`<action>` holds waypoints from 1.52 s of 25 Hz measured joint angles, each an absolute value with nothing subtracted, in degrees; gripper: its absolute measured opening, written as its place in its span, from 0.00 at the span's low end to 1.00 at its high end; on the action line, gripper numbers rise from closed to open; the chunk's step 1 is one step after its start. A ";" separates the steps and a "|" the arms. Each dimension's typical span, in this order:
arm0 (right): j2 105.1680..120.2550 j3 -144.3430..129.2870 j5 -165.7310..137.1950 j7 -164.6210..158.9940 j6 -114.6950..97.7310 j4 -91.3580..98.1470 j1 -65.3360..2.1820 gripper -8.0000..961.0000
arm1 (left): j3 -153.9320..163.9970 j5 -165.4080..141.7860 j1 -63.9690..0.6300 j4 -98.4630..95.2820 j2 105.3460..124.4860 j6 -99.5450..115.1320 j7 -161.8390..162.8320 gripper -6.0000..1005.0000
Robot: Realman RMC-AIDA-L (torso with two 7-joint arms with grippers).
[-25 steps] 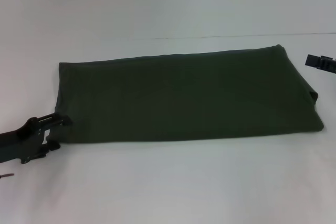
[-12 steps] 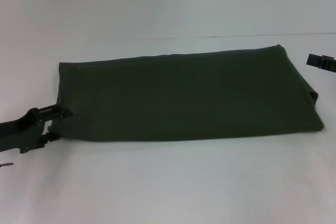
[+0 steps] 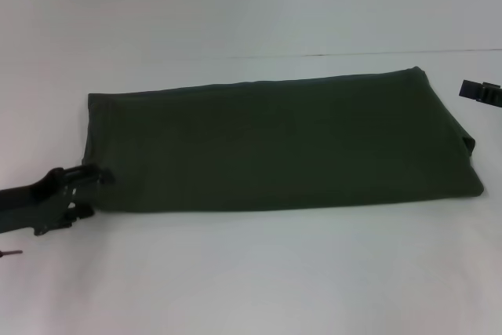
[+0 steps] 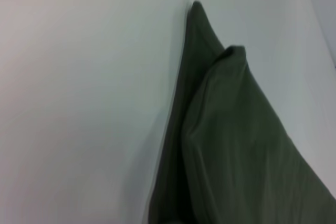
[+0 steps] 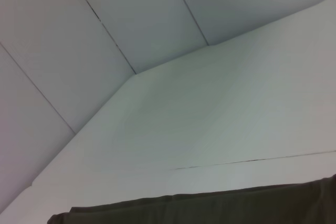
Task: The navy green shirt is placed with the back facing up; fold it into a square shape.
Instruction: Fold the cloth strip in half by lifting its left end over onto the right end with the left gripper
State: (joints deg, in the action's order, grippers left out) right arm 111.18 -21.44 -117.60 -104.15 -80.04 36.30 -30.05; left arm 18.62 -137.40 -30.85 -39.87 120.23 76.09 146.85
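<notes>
The navy green shirt lies on the white table, folded into a long band running left to right with its plain side up. My left gripper sits at the band's near left corner, low on the table. It is open, with one finger touching the cloth edge. In the left wrist view the shirt's layered edge shows up close. My right gripper hangs just beyond the shirt's far right corner, apart from the cloth. The right wrist view shows the shirt's far edge.
The white table stretches wide in front of the shirt and behind it. A seam line crosses the surface behind the shirt. A small dark bit lies near the left edge.
My left gripper moved only a little at the shirt's left corner. The shirt and the right gripper have not moved.
</notes>
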 joint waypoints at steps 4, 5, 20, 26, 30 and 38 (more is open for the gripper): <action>111.18 -21.39 -117.60 -104.15 -80.01 36.30 -30.05 0.72 | 18.56 -139.85 -30.98 -40.27 120.19 77.24 147.70 0.82; 111.18 -21.37 -117.60 -104.15 -80.00 36.30 -30.06 0.72 | 18.60 -140.28 -31.05 -40.30 120.17 77.25 147.99 0.82; 111.09 -20.77 -117.60 -104.15 -80.24 36.30 -30.05 0.71 | 18.69 -140.77 -32.02 -40.01 119.79 74.84 148.34 0.82; 111.09 -20.73 -117.57 -104.15 -80.30 36.34 -30.05 0.71 | 18.71 -140.99 -32.74 -40.11 119.41 73.76 148.44 0.82; 111.09 -20.74 -117.55 -104.15 -80.33 36.38 -30.06 0.71 | 18.88 -141.06 -33.15 -40.05 119.33 73.73 148.45 0.82; 111.09 -20.74 -117.50 -104.20 -80.34 36.39 -30.06 0.72 | 19.44 -140.81 -33.47 -39.90 119.35 74.11 148.44 0.82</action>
State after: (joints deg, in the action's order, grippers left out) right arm 111.09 -20.74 -117.50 -104.20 -80.34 36.39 -30.06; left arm 19.44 -140.81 -33.47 -39.90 119.35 74.11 148.44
